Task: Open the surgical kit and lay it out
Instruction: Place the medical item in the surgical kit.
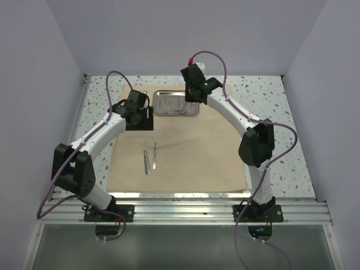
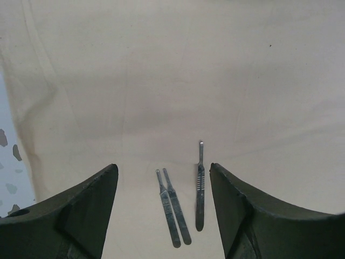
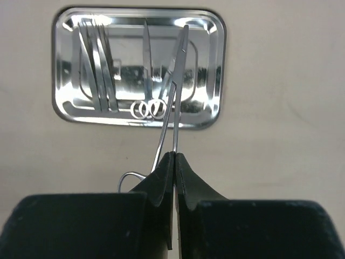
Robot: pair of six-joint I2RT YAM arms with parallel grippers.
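Note:
The beige cloth wrap (image 1: 191, 152) lies spread flat on the table. The shiny steel tray (image 1: 194, 112) sits at its far middle. In the right wrist view the tray (image 3: 218, 65) holds tweezers (image 3: 99, 70) and ring-handled scissors (image 3: 148, 105). My right gripper (image 3: 174, 156) is shut on another pair of ring-handled scissors (image 3: 178, 81) and holds them above the tray's near rim. My left gripper (image 2: 163, 168) is open and empty above the cloth (image 2: 172, 81). Below it lie two scalpel handles side by side (image 2: 173, 208) and a third (image 2: 200, 186). They also show in the top view (image 1: 149, 160).
The speckled tabletop (image 1: 270, 107) shows around the cloth on the left, right and far sides. Grey walls close in the sides and back. An aluminium rail (image 1: 185, 211) with the arm bases runs along the near edge.

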